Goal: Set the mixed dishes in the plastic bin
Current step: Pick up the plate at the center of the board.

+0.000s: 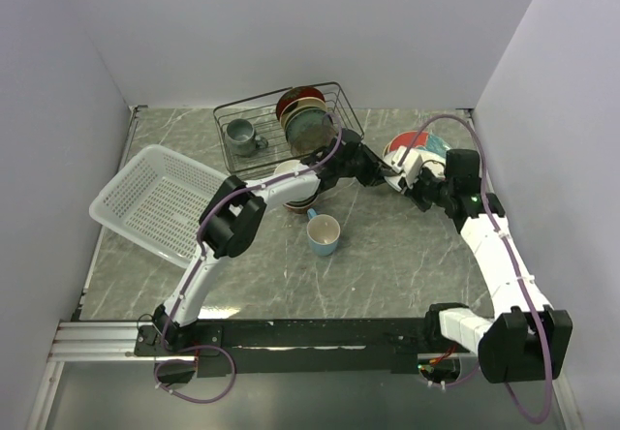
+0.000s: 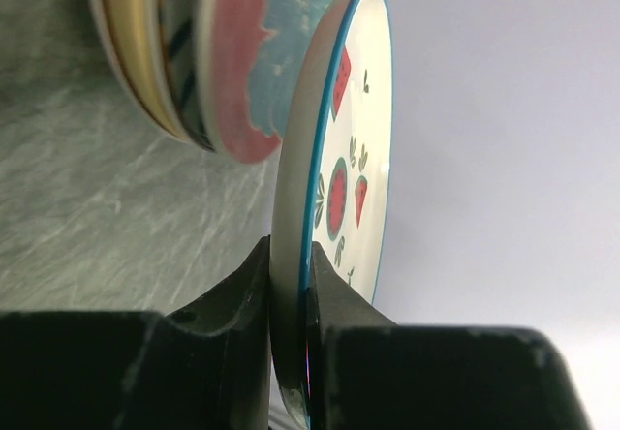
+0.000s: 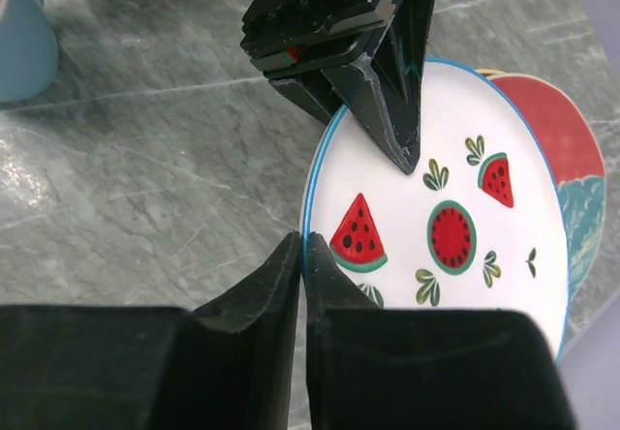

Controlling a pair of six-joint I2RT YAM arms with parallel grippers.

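— Where do we have the watermelon plate (image 3: 436, 227)?
— Over the right side of the table (image 3: 145, 159), tilted beside the teal-and-red plate (image 2: 242, 72), well apart from the plastic bin (image 1: 155, 202) on the left.
— And our grippers?
— Our left gripper (image 2: 289, 251) pinches its rim, one finger on each face. Our right gripper (image 3: 302, 246) sits at the rim too, jaws nearly together; we cannot tell whether it grips.

white watermelon plate (image 3: 438, 256), lt blue mug (image 1: 324, 234)
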